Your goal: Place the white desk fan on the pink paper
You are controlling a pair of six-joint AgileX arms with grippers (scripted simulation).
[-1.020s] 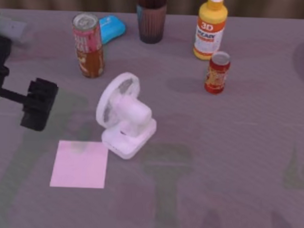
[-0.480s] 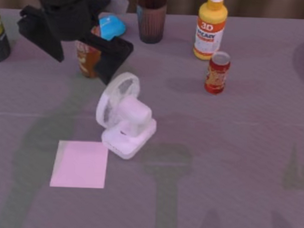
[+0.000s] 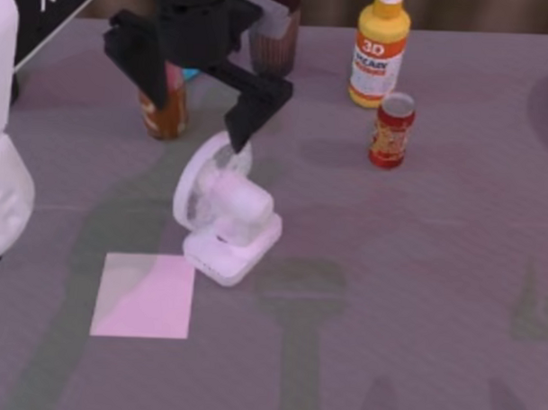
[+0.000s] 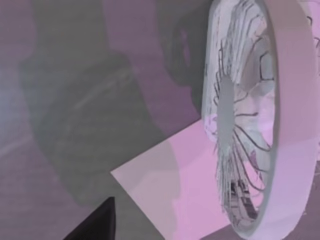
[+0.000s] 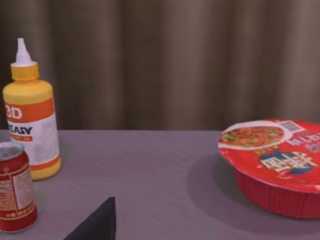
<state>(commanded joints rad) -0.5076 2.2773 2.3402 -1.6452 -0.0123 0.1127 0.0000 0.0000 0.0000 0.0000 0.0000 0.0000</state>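
Left gripper hangs over the far-left part of the table, fingers spread wide and holding nothing; one fingertip sits right over the top rim of the fan, the other finger out toward the far-left corner. Fan stands upright near the table's middle-left, just toward the near side of the gripper, its grilled head facing left and its motor housing pointing right (so the fan's front-to-back axis runs roughly left-right, slightly skewed). Paper lies flat near-left of the fan, its right corner just beside the fan's base; the fan is not on it. Left arm is clearly the nearer one; right arm is parked off to the right, its wrist view showing only bottle, can and a red bowl, and whether its fingers are apart I cannot tell. Judgement: the spread fingers need to drop and straddle the head or housing. Against a second ago: the gripper was already up over the can at the far left, short of the fan; it has since moved right to the fan's head. Fan and paper unmoved.
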